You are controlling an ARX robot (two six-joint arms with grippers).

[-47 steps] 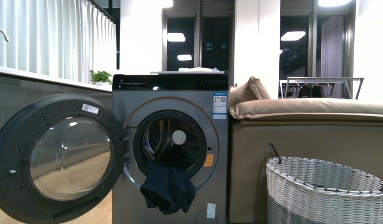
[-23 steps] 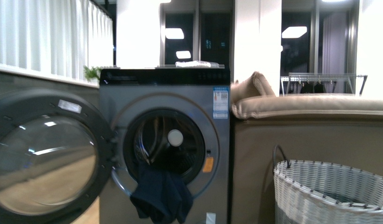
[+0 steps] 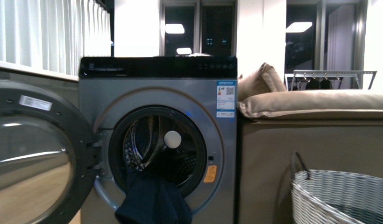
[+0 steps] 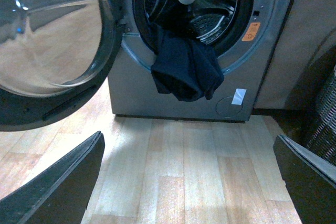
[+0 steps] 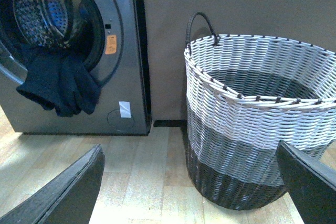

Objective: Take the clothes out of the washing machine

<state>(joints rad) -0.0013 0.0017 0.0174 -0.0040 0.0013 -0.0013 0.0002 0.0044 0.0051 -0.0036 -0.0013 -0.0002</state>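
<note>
Over the lower rim of the washing machine (image 3: pixel 147 91) opening hang the clothes (image 3: pixel 151 200), dark navy and limp, half inside, half down its grey front; its door (image 3: pixel 35 154) stands swung wide at its left; a woven basket (image 5: pixel 252 124) sits at its right; my left gripper (image 4: pixel 188 142) and right gripper (image 5: pixel 189 148) both have fingers spread wide, empty, above the floor (image 4: pixel 178 171) before it.

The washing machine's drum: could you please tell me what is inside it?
A dark navy garment hangs from inside the drum over its rim. Bare perforated steel shows behind; anything beneath the garment is hidden.
</note>
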